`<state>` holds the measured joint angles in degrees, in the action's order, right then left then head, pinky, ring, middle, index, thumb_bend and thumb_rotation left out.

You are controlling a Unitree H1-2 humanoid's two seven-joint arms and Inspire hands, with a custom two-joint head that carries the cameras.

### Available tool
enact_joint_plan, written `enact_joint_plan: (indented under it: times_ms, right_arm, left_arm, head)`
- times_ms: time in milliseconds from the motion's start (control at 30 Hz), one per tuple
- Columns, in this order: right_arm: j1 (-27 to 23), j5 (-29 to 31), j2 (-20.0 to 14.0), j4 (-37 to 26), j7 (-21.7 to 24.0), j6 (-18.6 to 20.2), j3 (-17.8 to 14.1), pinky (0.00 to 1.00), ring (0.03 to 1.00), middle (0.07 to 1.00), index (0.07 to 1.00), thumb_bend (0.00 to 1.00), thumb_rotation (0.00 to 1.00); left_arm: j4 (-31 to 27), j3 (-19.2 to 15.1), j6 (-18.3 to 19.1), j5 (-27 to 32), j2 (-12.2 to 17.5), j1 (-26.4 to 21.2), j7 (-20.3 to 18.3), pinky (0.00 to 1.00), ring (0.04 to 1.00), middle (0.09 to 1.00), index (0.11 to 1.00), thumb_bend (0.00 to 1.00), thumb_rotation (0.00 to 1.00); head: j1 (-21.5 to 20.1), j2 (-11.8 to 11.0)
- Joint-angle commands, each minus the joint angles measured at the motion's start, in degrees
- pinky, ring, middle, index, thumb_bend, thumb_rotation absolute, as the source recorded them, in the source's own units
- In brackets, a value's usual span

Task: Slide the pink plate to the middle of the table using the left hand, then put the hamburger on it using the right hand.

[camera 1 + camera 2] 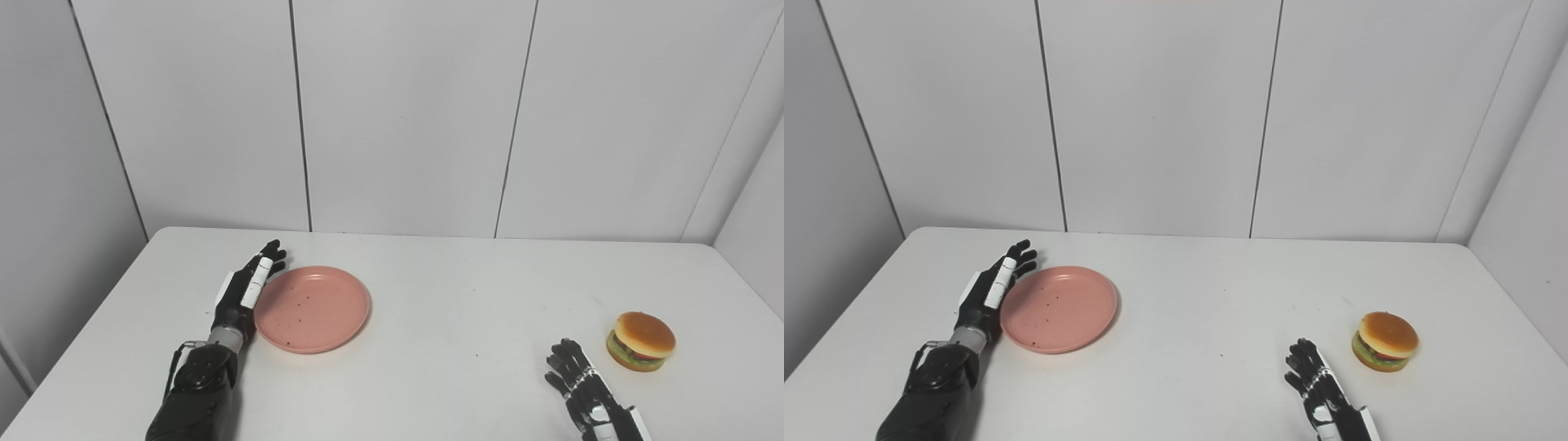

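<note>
A pink plate [312,308] lies on the white table, left of centre, with a few dark specks on it. My left hand [245,288] is open with fingers stretched out, resting edge-on against the plate's left rim. A toy hamburger [640,341] stands at the right side of the table. My right hand [582,386] is open and empty near the front edge, a little left of the hamburger and apart from it. The plate [1058,308], left hand [989,289], hamburger [1385,349] and right hand [1323,392] also show in the right eye view.
The white table [453,294] stretches between the plate and the hamburger. Grey wall panels [404,116] stand close behind the table and along its left and right sides.
</note>
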<state>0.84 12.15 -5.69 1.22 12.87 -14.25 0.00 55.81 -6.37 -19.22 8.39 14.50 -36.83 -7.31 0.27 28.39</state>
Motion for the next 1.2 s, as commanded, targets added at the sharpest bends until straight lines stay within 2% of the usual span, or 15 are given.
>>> enact_joint_plan:
  times_ms: [0, 267, 367, 633, 1033, 1167]
  right_arm:
    - [-3.0, -0.9, 0.8, 3.5, -1.1, 3.7, 0.4, 0.92, 0.930, 0.929, 0.916, 0.87, 0.88]
    - [-2.9, -2.6, 2.2, 2.1, -2.2, 4.8, 1.5, 0.93, 0.937, 0.937, 0.927, 0.87, 0.89]
    - [-3.1, -2.9, 2.5, 2.0, -2.5, 5.1, 1.8, 0.93, 0.936, 0.936, 0.927, 0.87, 0.88]
    - [-3.4, -3.7, 3.6, 1.8, -2.9, 5.5, 2.5, 0.93, 0.941, 0.941, 0.929, 0.86, 0.88]
    - [-3.6, -5.0, 4.4, 1.2, -3.6, 6.2, 3.2, 0.94, 0.953, 0.948, 0.941, 0.85, 0.87]
    - [-3.8, -5.2, 4.4, 1.1, -3.7, 6.4, 3.3, 0.94, 0.952, 0.949, 0.942, 0.85, 0.87]
  left_arm:
    - [-1.8, 0.4, 0.1, -0.4, -1.0, -2.0, -0.1, 0.80, 0.893, 0.872, 0.858, 0.94, 0.88]
    - [-2.5, 0.4, 1.9, -0.5, -2.6, -1.6, 0.1, 0.82, 0.888, 0.881, 0.857, 0.91, 0.88]
    - [-2.8, 0.6, 2.0, -0.6, -3.2, -1.7, 0.2, 0.83, 0.889, 0.879, 0.859, 0.92, 0.89]
    - [-4.6, 1.0, 3.0, -1.3, -5.0, -1.4, 2.3, 0.86, 0.898, 0.865, 0.853, 0.93, 0.91]
    - [-11.1, 3.4, 8.4, -2.8, -9.2, 0.0, 4.6, 0.85, 0.881, 0.857, 0.830, 0.91, 0.91]
    - [-13.6, 4.2, 10.5, -4.5, -10.9, 0.4, 6.5, 0.89, 0.884, 0.847, 0.824, 0.88, 0.94]
  head:
    - [-0.8, 0.2]
    - [-4.6, 0.8]
    - [-5.4, 0.8]
    - [-8.1, 0.9]
    - [-10.2, 1.6]
    - [-10.3, 1.7]
